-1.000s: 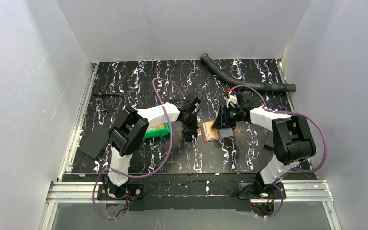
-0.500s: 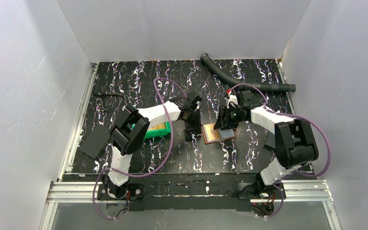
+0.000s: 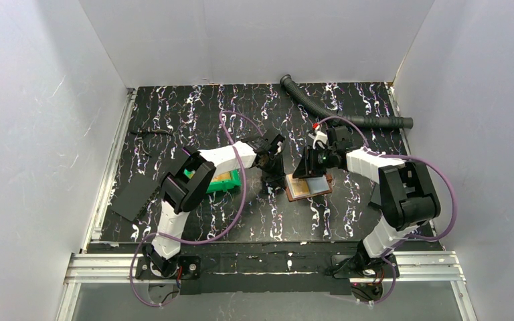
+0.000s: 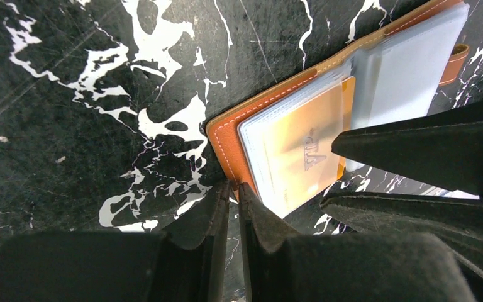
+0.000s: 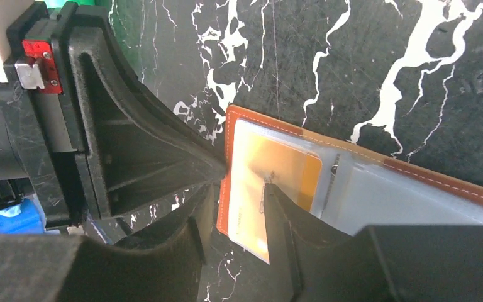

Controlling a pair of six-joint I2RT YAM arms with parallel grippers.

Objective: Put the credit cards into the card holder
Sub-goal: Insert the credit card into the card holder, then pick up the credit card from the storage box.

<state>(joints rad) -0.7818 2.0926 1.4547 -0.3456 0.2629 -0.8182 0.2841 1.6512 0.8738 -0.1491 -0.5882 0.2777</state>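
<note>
just ahead of my closed left tool [image 4: 233, 189], the card holder [image 4: 221, 135] looks barely pinned; my right tool [image 5: 238, 189], jaws parted astride the orange card [image 5: 283, 167], might drag it out.

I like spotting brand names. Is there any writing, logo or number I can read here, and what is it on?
Orange card in the card holder: one small dark mark, like two letters, too blurred to read.
Red tag, right wrist view: no legible text.
Nothing else readable.
</note>
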